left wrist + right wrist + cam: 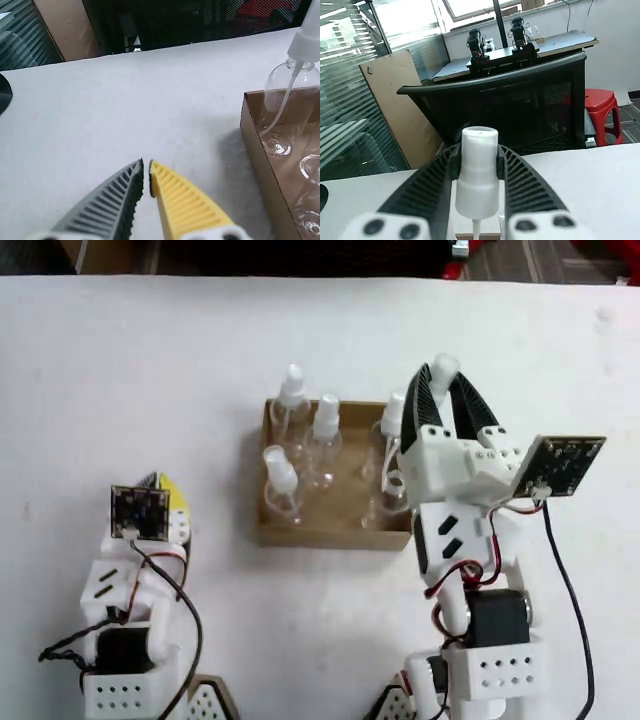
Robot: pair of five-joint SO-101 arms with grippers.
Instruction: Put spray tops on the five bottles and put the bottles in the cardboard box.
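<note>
The open cardboard box [262, 532] sits mid-table and holds several clear bottles [325, 445] standing upright with white spray tops on. My right gripper [445, 378], black-fingered, hangs over the box's far right corner, shut on a white spray top [445, 364]. In the right wrist view that spray top [479, 180] sits clamped between the black fingers [427, 192], its thin tube hanging below. My left gripper [160, 483] rests low to the left of the box; its grey and yellow fingers are shut with nothing in them [146, 172]. A capped bottle [292, 75] stands in the box's near corner [255, 140].
White table surface spreads to the left of and behind the box. A black mesh chair [520, 105] and a red stool [602, 112] stand beyond the table's far edge. The right arm's body [470, 540] is just to the right of the box's near right corner.
</note>
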